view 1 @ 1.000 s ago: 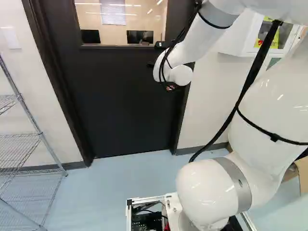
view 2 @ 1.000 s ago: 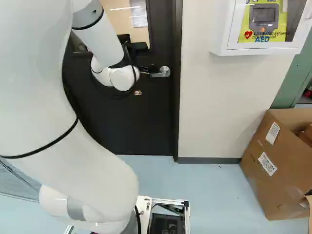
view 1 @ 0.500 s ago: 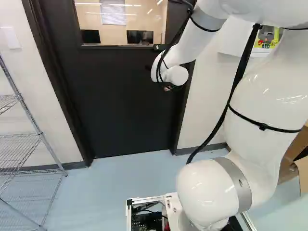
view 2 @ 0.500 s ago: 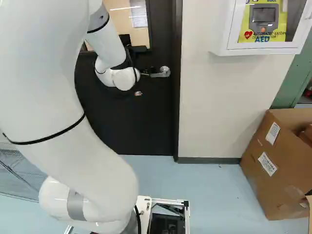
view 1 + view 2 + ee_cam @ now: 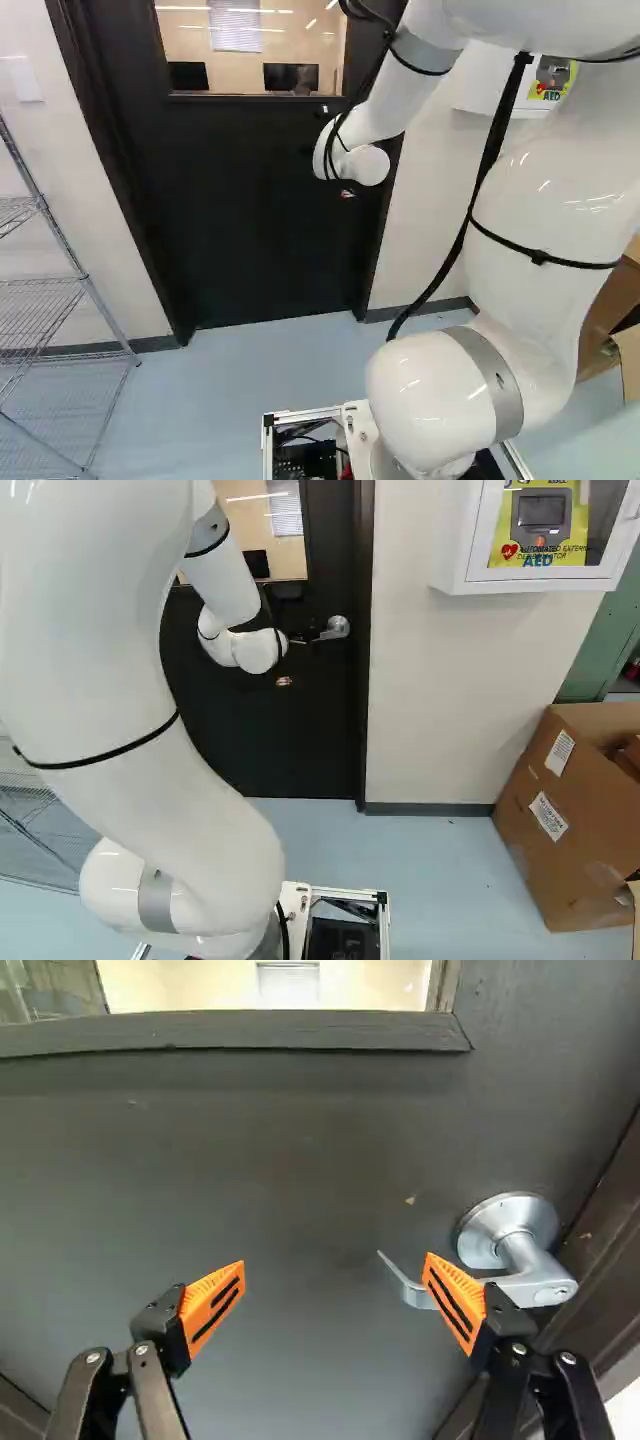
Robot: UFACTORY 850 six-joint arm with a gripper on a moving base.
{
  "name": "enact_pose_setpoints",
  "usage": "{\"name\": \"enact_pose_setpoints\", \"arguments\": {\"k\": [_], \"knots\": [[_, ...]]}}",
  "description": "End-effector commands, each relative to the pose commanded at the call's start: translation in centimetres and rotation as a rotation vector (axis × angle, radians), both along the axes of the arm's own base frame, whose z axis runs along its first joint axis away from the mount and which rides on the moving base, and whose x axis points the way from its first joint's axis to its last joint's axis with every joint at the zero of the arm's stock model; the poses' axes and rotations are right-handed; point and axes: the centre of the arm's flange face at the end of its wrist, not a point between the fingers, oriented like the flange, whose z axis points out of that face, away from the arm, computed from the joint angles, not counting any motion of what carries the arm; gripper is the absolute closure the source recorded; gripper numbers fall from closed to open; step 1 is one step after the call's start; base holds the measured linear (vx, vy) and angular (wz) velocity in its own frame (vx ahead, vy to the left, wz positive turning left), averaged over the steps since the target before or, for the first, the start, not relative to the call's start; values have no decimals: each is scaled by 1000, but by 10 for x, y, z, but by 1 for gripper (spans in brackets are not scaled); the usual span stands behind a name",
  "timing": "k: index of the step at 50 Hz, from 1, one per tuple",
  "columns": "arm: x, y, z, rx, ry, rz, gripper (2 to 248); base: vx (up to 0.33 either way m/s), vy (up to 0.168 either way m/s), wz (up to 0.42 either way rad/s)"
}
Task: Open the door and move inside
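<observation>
silver handle (image 5: 545, 1285), partly hidden behind one finger (image 5: 452, 1298) of the wide-open, empty hand (image 5: 284, 681)

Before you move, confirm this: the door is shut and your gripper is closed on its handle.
No, the gripper is open: the wrist view shows one finger at the handle, the other well clear. The door is shut.

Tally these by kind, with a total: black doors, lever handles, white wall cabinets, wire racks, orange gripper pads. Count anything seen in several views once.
Black door: 1
Lever handle: 1
White wall cabinet: 1
Wire rack: 1
Orange gripper pads: 2
Total: 6
</observation>
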Motion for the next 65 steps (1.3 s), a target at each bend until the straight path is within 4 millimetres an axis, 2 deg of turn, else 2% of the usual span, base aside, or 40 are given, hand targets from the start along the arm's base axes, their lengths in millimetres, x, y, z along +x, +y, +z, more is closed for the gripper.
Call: {"name": "enact_pose_setpoints", "arguments": {"k": [47,65], "knots": [[4,0,-50,-7,102,0,3,0,0,0],[-2,-1,-50,-7,103,-2,3,0,0,0]]}}
